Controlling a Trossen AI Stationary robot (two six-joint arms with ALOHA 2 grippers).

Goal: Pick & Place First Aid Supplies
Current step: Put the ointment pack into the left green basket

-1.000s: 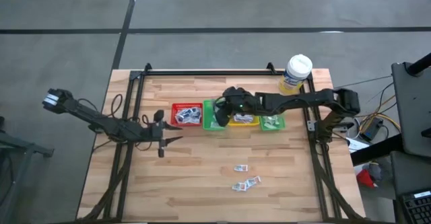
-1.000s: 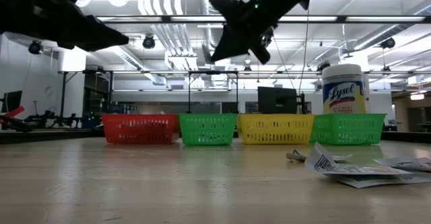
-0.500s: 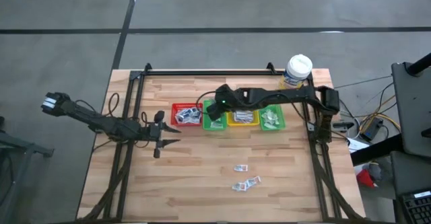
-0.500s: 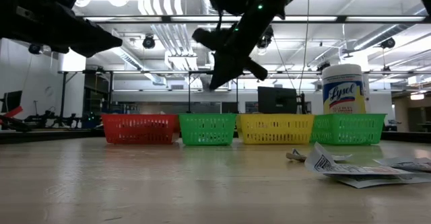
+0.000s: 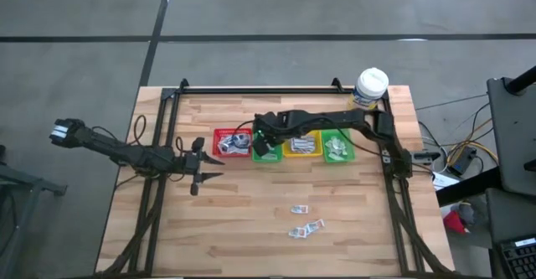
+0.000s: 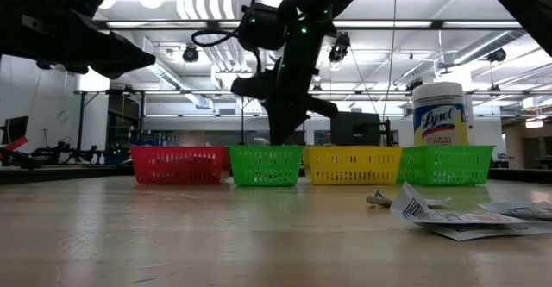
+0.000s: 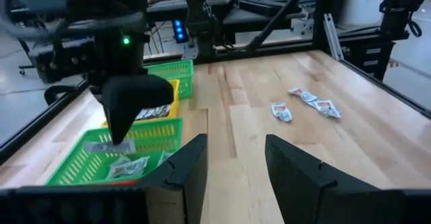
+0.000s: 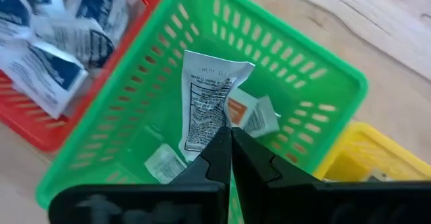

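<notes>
R gripper (image 8: 227,143) clenched on a white printed packet (image 8: 207,103), which sticks out just past the fingertips, hanging over the green bin (image 8: 316,76). More packets (image 8: 252,116) lie in that bin directly below the gripper; others in the red bin (image 8: 40,126) beside it. L gripper (image 5: 209,168) released, fingers apart, off to the side; loose packets (image 5: 303,220) on the table (image 5: 251,237) well apart from both.

Below the right gripper (image 8: 225,158), a glossy green plastic mesh bin (image 8: 289,69) holds matt, crinkled paper packets (image 8: 205,103); the worktop (image 5: 251,220) is smooth, pale planked wood.
</notes>
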